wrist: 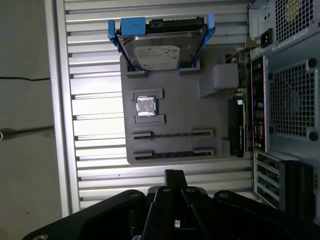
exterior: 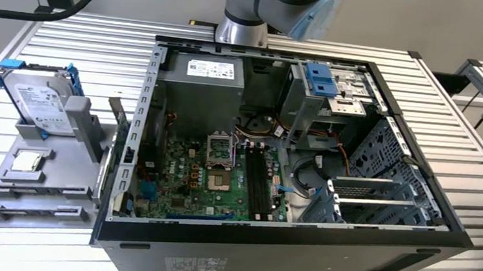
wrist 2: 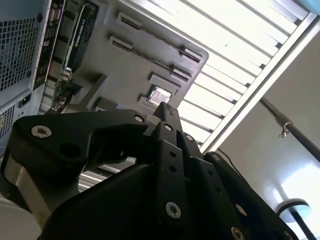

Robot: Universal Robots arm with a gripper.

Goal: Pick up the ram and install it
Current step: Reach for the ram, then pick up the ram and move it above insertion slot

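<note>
**Slatted metal table, open computer case, gripper closed**

Whereabouts of the ram: cannot tell from these views.

Two places shaped for such a stick:
- On the grey tray, two pairs of long slotted rests lying parallel, with plain grey tray surface between their ends in the first wrist view.
- On the green motherboard inside the case, long dark memory slots running side by side, just beside the square processor socket. No stick standing in them.

Gripper, seen in both wrist views: fingers drawn together into one narrow tip, nothing visible in its grasp. Seen in the first wrist view against the table slats, just beside the tray edge nearest the slotted rests, apart from the tray itself.

Outward across the tray:
- Small square silver processor chip lying flat in its recess, between the slotted rests and the hard drive.
- Silver hard drive standing on edge in blue brackets at the tray's far end from the gripper.

Tray just beside the case, on the exterior view's left. Case lying on its side, open face up. Inside, a grey power supply in a far corner and a blue-fronted drive cage toward the exterior view's right. Robot arm rising behind the case's far wall.
</note>
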